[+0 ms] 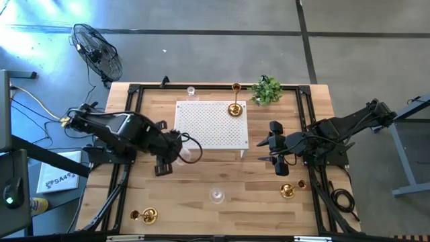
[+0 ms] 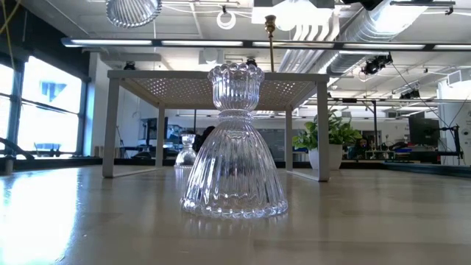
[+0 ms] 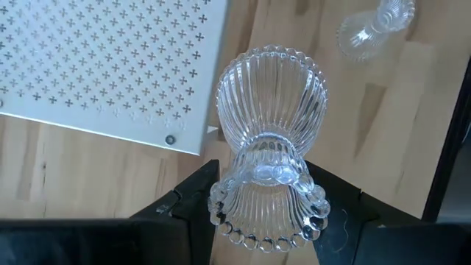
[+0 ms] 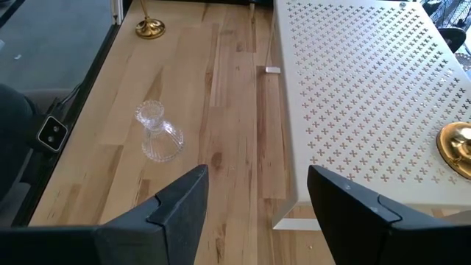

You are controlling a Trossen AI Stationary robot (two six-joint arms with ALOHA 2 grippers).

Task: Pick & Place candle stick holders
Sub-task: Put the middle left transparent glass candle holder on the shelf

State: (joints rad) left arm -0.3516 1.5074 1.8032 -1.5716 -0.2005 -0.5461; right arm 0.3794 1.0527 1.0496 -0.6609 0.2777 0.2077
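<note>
Left gripper [image 1: 183, 149] clamps glass candle holder [image 3: 268, 154] beside white platform [image 1: 211, 124]; next, place atop. Right gripper [image 1: 275, 151] open, idle.

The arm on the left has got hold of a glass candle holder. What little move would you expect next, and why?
Probably a short carry over the white perforated platform, then lowering. The left gripper is shut on a clear glass holder beside the platform's near edge, and one gold holder already stands on top. The right gripper waits open off the platform's other side.
</note>
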